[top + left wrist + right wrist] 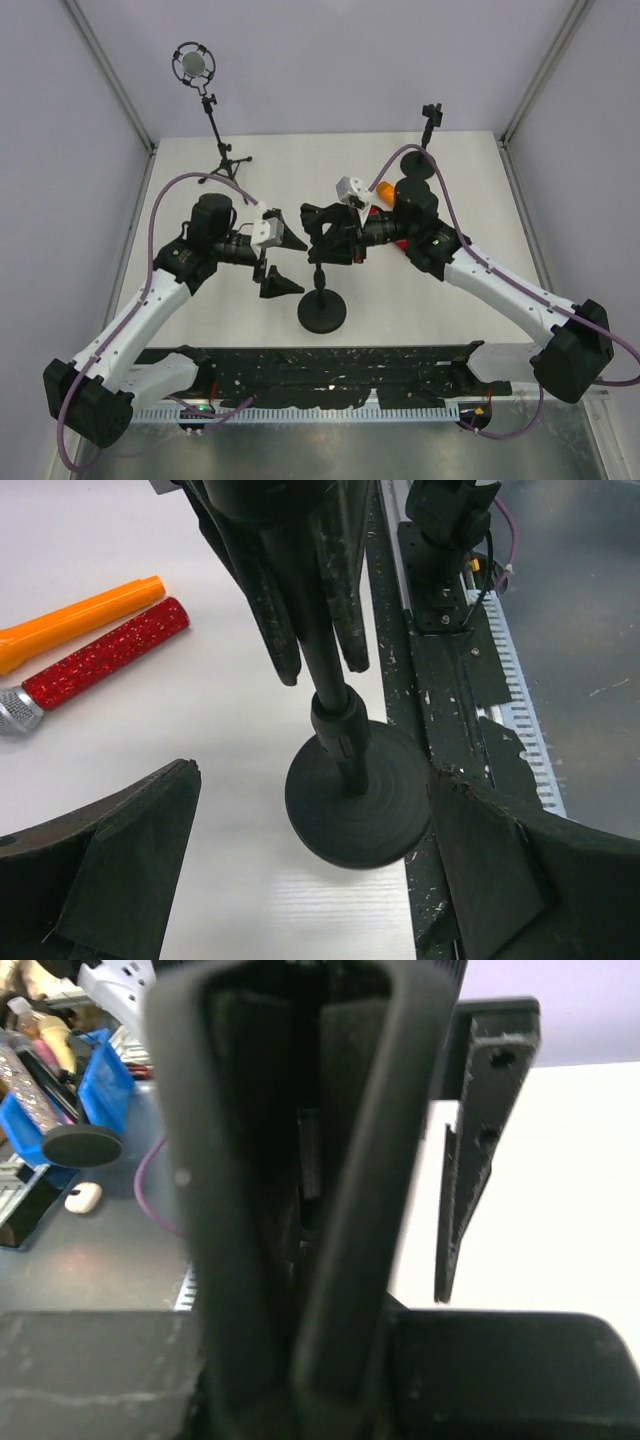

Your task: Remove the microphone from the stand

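Left tool (303, 267): open, jaws spread wide and holding nothing. It sits high over the counter (400, 300), just left of the stand (350, 815). In the left wrist view its two fingers frame the stand's round base without touching it.

Right tool (322, 238): closed on the stand's upright post, above the collar, with one finger on each side of the post. The right wrist view confirms the fingers drawn close together around a dark part. The top of the stand is hidden inside this tool, so I cannot tell what, if anything, sits in the holder.

Stand: upright, with its base held in the air above the counter near the front edge and between the two arms.

Microphones: the red microphone (110, 652), glitter-handled with a silver head, lies flat on the counter. The orange microphone (80, 620) lies just beside it, roughly parallel. Both are off the stand and apart from its base. In the overhead view they lie by the right arm's wrist and are partly covered by it.

Other items: a tripod stand (215, 125) carrying a ring-shaped mount stands at the back left of the counter. A second round-based stand (418, 165) stands at the back right. Neither is touched by the arms.
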### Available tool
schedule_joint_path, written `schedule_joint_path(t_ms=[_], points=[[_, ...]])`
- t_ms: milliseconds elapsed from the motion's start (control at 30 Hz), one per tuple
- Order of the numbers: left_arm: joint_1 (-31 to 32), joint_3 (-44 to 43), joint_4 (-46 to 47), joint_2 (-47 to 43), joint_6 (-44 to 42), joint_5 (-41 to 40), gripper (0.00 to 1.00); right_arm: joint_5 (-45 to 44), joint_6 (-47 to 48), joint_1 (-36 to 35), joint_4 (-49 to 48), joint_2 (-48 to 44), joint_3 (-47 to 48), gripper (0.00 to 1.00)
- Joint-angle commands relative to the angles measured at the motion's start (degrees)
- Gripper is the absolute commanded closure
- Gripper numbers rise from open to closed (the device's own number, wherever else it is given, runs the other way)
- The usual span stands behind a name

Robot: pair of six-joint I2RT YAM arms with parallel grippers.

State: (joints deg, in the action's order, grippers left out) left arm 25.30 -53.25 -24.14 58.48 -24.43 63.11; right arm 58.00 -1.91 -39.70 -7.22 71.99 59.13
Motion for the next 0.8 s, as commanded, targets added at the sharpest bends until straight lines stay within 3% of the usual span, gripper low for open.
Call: schedule_joint_path(t_ms=[0, 367, 767], points=[[2.12, -2.82, 3.75, 1.81, 3.68, 3.33, 0.00, 4.32, -13.53, -0.29, -20.07, -2.64, -1.73, 0.94], [7.30, -3.35, 10.25, 6.38, 14.14, 10.80, 0.00, 2.04, -32.79, 1.38, -49.28, 1.57, -5.70, 0.94], [8.19, -0.71, 15.88, 5.33, 19.77, 15.37, 0.00, -1.22, -27.18, 6.12, -45.87, 1.14, -7.45, 0.94]])
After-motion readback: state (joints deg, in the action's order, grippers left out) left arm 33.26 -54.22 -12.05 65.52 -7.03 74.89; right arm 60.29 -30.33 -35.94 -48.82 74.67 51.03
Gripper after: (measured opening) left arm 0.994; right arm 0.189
